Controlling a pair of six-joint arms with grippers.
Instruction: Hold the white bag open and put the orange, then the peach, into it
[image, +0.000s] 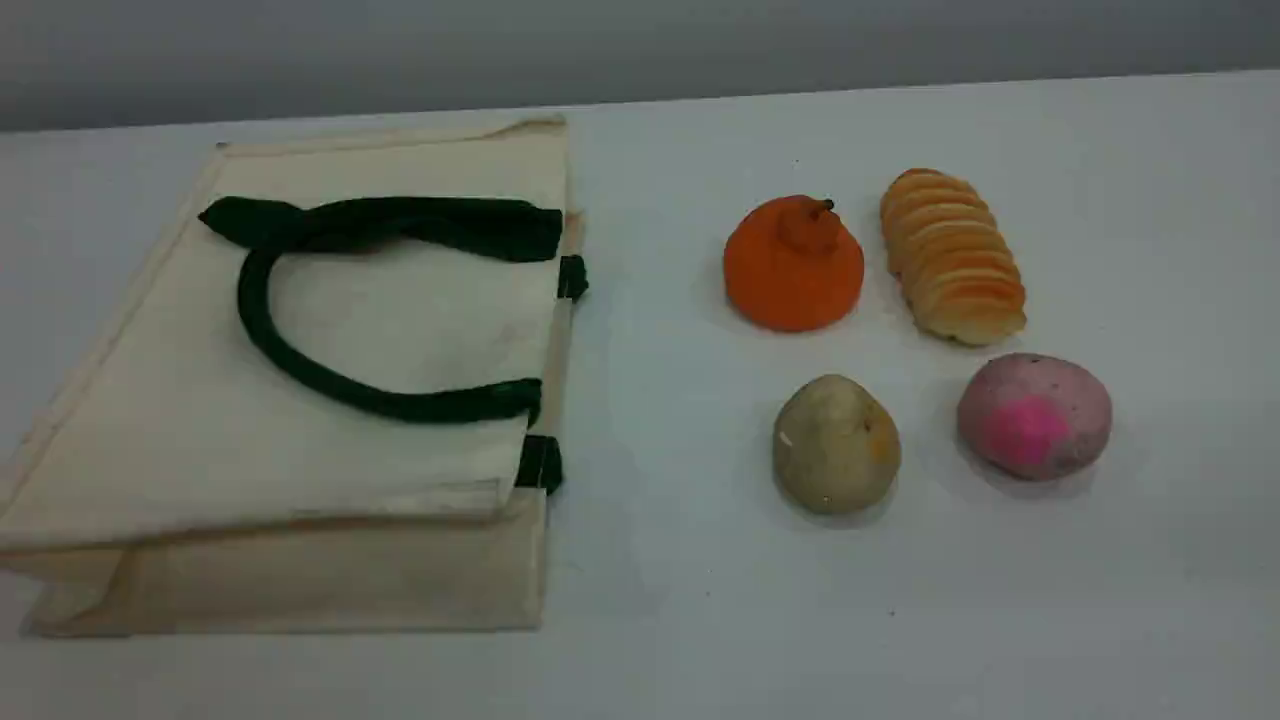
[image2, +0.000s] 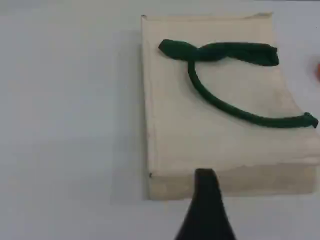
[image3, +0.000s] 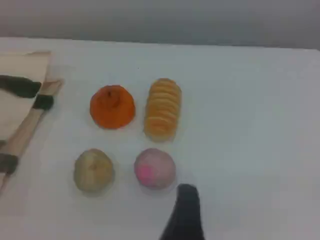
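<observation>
The scene view shows no arm at all, only the table (image: 700, 620) and what lies on it. Each gripper appears in its own wrist view alone, as one dark fingertip at the bottom edge, so the frames do not show the jaws; both grippers stand released, at their widest, holding nothing.

The left gripper (image2: 206, 205) hangs above the near edge of the white bag (image2: 210, 140). The bag lies flat and folded straight ahead of that fingertip, its mouth closed. The left wrist view shows the bag's full outline and its far left corner, but of the fruit only an orange sliver at its right edge. The scene view adds the green tabs (image: 572, 277) along the bag's right side.

The right gripper (image3: 184, 212) hovers over bare table. The peach (image3: 155, 168) lies just ahead of its fingertip and slightly to the left. The orange (image3: 112, 106) lies farther ahead and more to the left, beyond the peach. The bread roll (image3: 162, 108) lies ahead, beside the orange, and the tan pear-shaped fruit (image3: 93, 170) sits left of the peach. This view catches only the bag's right edge at far left.

Counted: one bag with two green strap handles (image: 300, 370), one orange, one peach, one pear-shaped fruit, one bread roll. All four small items stand apart from one another.
</observation>
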